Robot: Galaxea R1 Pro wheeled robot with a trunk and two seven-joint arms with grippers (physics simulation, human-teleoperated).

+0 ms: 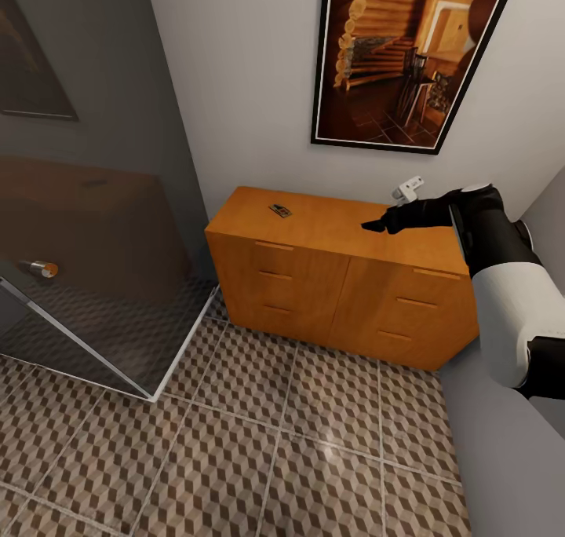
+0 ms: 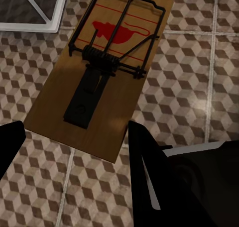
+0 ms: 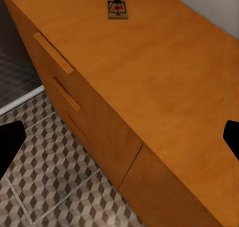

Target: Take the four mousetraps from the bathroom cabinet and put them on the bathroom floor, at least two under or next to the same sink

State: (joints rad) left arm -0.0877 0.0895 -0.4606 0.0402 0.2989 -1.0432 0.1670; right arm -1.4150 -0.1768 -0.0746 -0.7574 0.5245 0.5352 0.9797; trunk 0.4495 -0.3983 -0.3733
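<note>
Over the cabinet (image 1: 314, 231) top, right claw (image 1: 375, 225) reaches level (spread wide) toward a mousetrap (image 1: 279, 210).

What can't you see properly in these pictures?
- Head view: the mousetrap on the cabinet is too small to show detail.
- Head view: the right gripper looks like one dark tip; open or shut is unclear.
- Left wrist view: part of the floor is hidden behind the dark fingers.
</note>
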